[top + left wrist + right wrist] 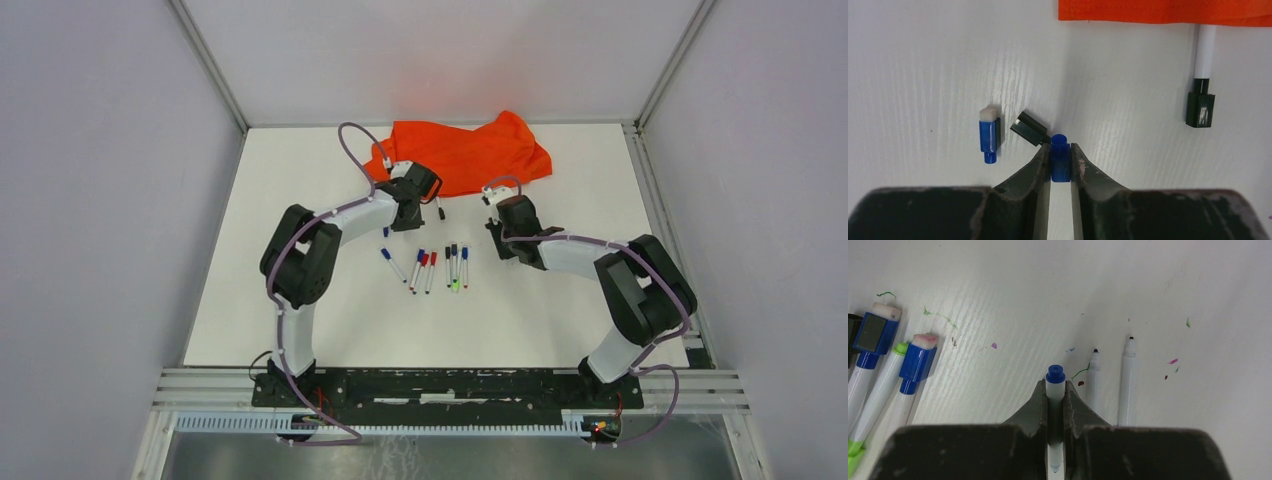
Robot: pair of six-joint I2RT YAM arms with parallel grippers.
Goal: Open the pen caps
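Left wrist view: a loose blue cap (988, 134) and a black cap (1029, 128) lie on the table (923, 65). Just beside them, the left gripper (1060, 151) pinches a second blue cap (1060, 162). Right wrist view: the right gripper (1054, 391) pinches a white pen barrel (1055, 382).

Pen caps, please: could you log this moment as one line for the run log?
left gripper: shut on blue cap | right gripper: shut on white pen barrel | loose nearby: black cap, other blue cap

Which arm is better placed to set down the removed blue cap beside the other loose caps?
Left. The left gripper grips the blue cap, right beside the loose black cap. The right gripper is shut on a pen barrel elsewhere.
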